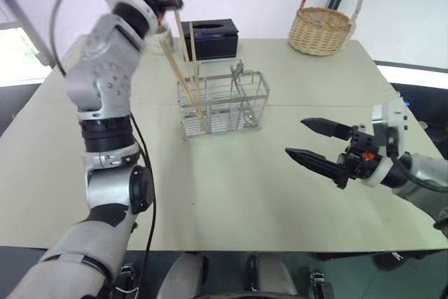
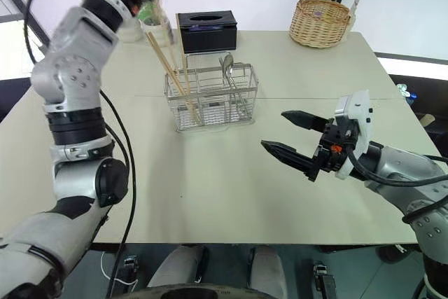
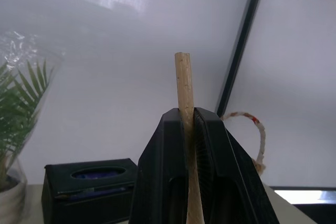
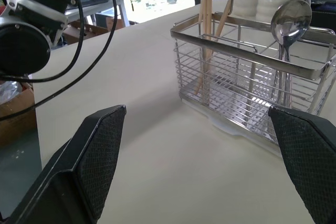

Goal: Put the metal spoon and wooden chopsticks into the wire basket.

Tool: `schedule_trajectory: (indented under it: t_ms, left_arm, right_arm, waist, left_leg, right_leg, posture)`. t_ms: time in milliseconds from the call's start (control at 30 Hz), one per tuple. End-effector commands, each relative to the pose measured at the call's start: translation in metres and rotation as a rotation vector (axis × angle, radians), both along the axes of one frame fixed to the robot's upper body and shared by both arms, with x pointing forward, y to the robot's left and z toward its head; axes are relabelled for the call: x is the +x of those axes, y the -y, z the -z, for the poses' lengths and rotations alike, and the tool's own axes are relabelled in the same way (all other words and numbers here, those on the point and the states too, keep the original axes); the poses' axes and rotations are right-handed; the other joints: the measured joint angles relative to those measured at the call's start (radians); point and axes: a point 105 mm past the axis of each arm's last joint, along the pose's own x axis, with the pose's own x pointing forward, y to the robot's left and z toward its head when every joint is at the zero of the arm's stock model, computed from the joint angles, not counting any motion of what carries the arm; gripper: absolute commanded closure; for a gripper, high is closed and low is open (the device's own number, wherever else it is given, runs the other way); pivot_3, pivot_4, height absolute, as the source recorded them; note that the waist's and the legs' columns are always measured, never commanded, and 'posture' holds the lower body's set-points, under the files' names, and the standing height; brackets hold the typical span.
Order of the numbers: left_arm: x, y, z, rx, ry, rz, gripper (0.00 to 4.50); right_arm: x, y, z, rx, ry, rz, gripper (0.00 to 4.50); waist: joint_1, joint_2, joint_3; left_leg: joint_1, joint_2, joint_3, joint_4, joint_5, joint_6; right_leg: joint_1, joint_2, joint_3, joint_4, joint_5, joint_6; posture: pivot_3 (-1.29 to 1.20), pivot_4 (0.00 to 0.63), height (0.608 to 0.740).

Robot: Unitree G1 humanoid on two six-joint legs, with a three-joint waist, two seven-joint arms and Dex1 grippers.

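On the pale rectangular table (image 1: pixel 231 194), the silver wire basket (image 1: pixel 222 106) holding tan wooden chopsticks (image 1: pixel 183 83) and shiny metal spoon (image 4: pixel 290 22) stands before the black tissue box (image 1: pixel 210 38), the woven wicker basket (image 1: pixel 320 29) behind right.

Spoon (image 4: pixel 292 17), chopsticks (image 2: pixel 170 75) — upright in basket (image 2: pixel 210 99).

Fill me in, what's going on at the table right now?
The left gripper is raised above the wire basket, shut on one of the wooden chopsticks. More chopsticks already stand slanted in the basket's left end, and the metal spoon stands bowl-up in its right end. The right gripper hovers open over the table, to the right of the basket, holding nothing.
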Motion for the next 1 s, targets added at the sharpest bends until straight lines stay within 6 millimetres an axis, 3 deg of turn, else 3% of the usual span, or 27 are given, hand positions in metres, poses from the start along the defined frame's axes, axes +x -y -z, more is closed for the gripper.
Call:
schedule_trajectory:
  t_ms: [33, 133, 233, 433, 467, 567, 733, 833, 1000]
  left_arm:
    - [-0.002, 0.015, 0.012, 0.051, 0.029, 0.023, 4.45]
    - [0.004, 0.026, 0.05, 0.085, -0.041, 0.032, 4.45]
    - [0.006, 0.024, 0.064, 0.085, -0.063, 0.018, 3.43]
    - [0.004, 0.016, 0.064, 0.054, -0.059, -0.001, 0.27]
    - [0.004, 0.013, 0.061, 0.051, -0.055, -0.006, 0.07]
    - [-0.002, 0.005, 0.046, 0.044, -0.028, 0.002, 0.07]
    - [-0.023, -0.021, 0.021, 0.199, 0.014, 0.106, 0.07]
    - [-0.045, -0.04, 0.028, 0.401, 0.015, 0.172, 0.07]
    - [-0.078, -0.085, 0.063, 0.694, -0.097, 0.191, 0.07]
  right_arm:
    - [-0.005, 0.001, -0.012, 0.012, 0.062, 0.014, 0.0]
    - [-0.006, 0.002, -0.011, 0.017, 0.064, 0.032, 0.0]
    - [-0.006, 0.003, -0.012, 0.025, 0.066, 0.045, 0.0]
    - [-0.005, 0.005, -0.013, 0.027, 0.062, 0.056, 0.0]
    - [-0.004, 0.006, -0.013, 0.026, 0.062, 0.058, 0.0]
    - [-0.001, 0.01, -0.012, 0.005, 0.065, 0.067, 0.0]
    - [0.008, 0.029, -0.01, -0.078, 0.08, 0.093, 0.0]
    - [0.014, 0.044, -0.009, -0.147, 0.09, 0.113, 0.0]
    - [0.023, 0.066, -0.008, -0.228, 0.1, 0.137, 0.0]
  waist:
    - [0.0, 0.0, 0.0]
    - [0.001, 0.001, -0.001]
    - [0.001, 0.0, 0.0]
    - [0.0, 0.001, 0.0]
    - [0.0, 0.001, 0.0]
    - [-0.001, 0.001, 0.0]
    - [-0.005, 0.002, 0.001]
    - [-0.005, 0.005, 0.002]
    - [-0.003, 0.008, 0.003]
  left_leg:
    - [0.0, 0.0, 0.0, 0.0, 0.0, 0.0]
    - [0.0, 0.0, 0.0, 0.0, 0.0, 0.0]
    - [0.0, 0.0, 0.0, 0.0, 0.0, 0.0]
    - [0.0, 0.001, 0.0, 0.0, 0.0, 0.001]
    - [0.0, 0.001, 0.0, 0.0, 0.0, 0.001]
    - [0.0, 0.0, 0.0, 0.0, 0.0, 0.001]
    - [0.0, 0.001, 0.0, 0.0, 0.0, 0.001]
    - [0.001, 0.0, 0.001, -0.001, 0.0, 0.001]
    - [0.001, 0.001, 0.002, -0.001, -0.001, 0.002]
  right_leg:
    - [0.0, 0.0, 0.0, 0.0, 0.0, 0.0]
    - [0.001, 0.0, 0.0, -0.001, 0.0, 0.0]
    - [0.001, 0.0, 0.001, -0.001, 0.0, 0.0]
    - [0.0, 0.0, 0.0, -0.001, 0.0, 0.0]
    - [0.0, 0.0, 0.0, -0.001, 0.0, 0.0]
    - [0.0, 0.0, 0.0, -0.001, 0.0, 0.0]
    - [-0.001, 0.001, 0.0, 0.0, 0.0, 0.0]
    - [-0.001, 0.001, 0.0, 0.0, 0.0, -0.001]
    - [0.0, 0.0, 0.001, -0.001, -0.001, -0.003]
  posture:
    - [0.0, 0.15, 0.65]
    - [0.0, 0.15, 0.65]
    - [0.0, 0.15, 0.65]
    - [0.0, 0.15, 0.65]
    - [0.0, 0.15, 0.65]
    - [0.0, 0.15, 0.65]
    - [0.0, 0.15, 0.65]
    - [0.0, 0.15, 0.65]
    - [0.0, 0.15, 0.65]
